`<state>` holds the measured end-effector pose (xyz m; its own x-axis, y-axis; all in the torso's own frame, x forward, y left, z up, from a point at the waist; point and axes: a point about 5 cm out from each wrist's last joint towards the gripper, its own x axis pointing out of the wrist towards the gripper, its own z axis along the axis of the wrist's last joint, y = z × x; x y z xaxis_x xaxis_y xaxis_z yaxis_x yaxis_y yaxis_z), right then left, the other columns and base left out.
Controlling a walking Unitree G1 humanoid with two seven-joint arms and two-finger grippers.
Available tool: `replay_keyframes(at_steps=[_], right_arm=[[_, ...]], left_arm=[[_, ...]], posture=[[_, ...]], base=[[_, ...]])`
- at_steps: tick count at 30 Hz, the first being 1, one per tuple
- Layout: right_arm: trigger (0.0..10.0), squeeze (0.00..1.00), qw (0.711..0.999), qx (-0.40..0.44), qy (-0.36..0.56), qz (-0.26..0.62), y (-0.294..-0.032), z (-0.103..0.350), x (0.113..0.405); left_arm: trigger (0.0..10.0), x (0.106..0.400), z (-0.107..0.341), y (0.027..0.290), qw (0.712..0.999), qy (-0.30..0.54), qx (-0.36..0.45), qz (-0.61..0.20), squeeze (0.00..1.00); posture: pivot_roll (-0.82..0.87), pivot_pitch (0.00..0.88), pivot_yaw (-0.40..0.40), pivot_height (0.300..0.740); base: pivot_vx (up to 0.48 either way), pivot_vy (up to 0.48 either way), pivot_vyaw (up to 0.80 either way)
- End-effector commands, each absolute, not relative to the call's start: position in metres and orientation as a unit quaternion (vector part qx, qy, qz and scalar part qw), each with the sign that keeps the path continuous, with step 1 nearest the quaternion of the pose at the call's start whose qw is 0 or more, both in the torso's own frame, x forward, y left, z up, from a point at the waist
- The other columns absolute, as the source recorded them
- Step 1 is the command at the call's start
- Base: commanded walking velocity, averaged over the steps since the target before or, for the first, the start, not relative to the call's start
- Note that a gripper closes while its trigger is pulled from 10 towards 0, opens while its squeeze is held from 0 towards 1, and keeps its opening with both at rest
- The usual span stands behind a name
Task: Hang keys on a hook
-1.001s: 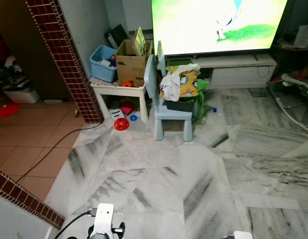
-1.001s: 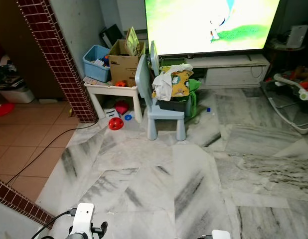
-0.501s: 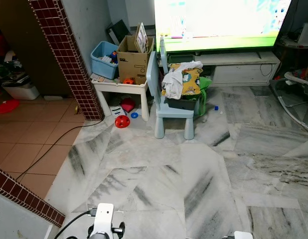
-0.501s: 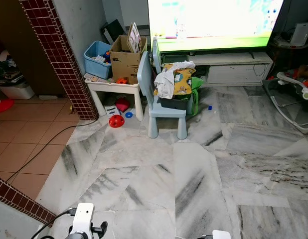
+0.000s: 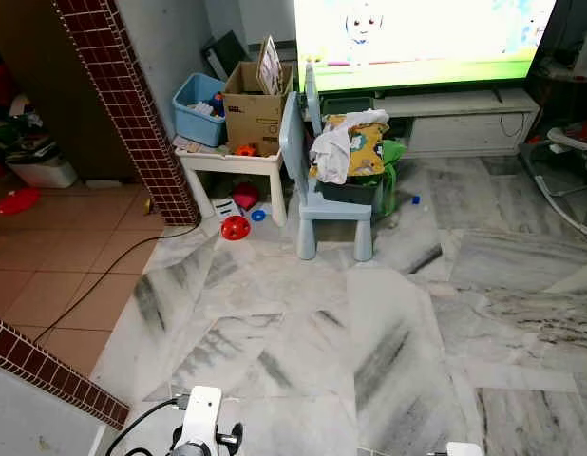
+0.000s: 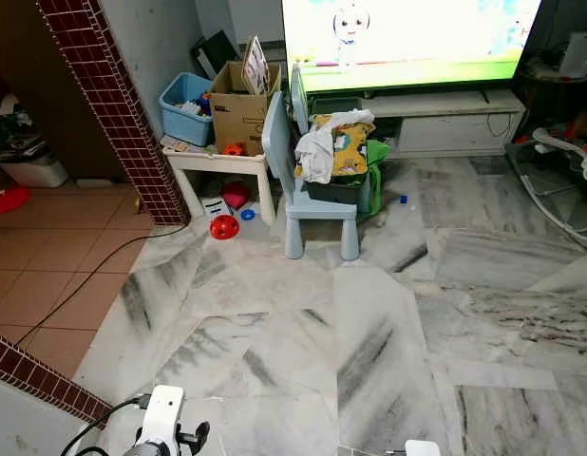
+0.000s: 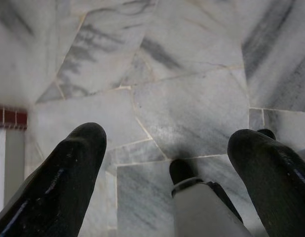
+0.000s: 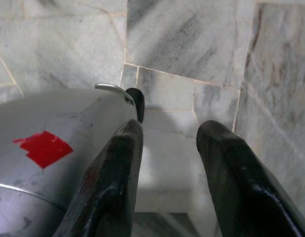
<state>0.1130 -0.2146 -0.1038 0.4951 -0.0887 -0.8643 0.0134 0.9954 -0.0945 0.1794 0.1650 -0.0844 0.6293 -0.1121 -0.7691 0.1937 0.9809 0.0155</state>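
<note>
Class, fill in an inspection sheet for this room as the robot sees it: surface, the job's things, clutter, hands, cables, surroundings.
Surface: grey-veined marble floor; terracotta tiles on the robot's left.
Job's things: nothing seen; no keys or hook.
Clutter: pale blue child's chair piled with clothes; small white table carrying a cardboard box and blue bin; red ball on the floor.
Hands: left hand open and empty, hanging over marble; right hand open and empty, beside the robot's silver body.
Cables: black cable running across the floor from the brick pillar.
Surroundings: television switched on, above a low white unit.
</note>
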Motion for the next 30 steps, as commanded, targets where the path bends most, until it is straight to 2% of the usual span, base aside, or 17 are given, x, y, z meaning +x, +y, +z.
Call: replay_keyframes(at_steps=[1, 15, 30], right_arm=[[10.0, 0.00, 0.865, -0.053, 0.498, -0.011, -0.217, -0.102, 0.115], [10.0, 0.00, 0.885, -0.079, 0.458, 0.011, -0.233, -0.089, 0.141], [10.0, 0.00, 0.909, -0.051, 0.411, -0.051, -0.249, -0.077, 0.159]], left_arm=[[10.0, 0.187, -0.079, 0.171, 0.907, 0.406, 0.060, -0.094, 0.00], [10.0, 0.185, -0.078, 0.192, 0.908, 0.407, 0.066, -0.077, 0.00], [10.0, 0.178, -0.081, 0.195, 0.907, 0.415, 0.037, -0.058, 0.00]], posture=[[-0.08, 0.045, 0.076, 0.740], [-0.09, 0.028, 0.056, 0.740], [-0.11, 0.010, 0.061, 0.740]], base=[[0.000, 0.000, 0.00], [0.000, 0.000, 0.00], [0.000, 0.000, 0.00]])
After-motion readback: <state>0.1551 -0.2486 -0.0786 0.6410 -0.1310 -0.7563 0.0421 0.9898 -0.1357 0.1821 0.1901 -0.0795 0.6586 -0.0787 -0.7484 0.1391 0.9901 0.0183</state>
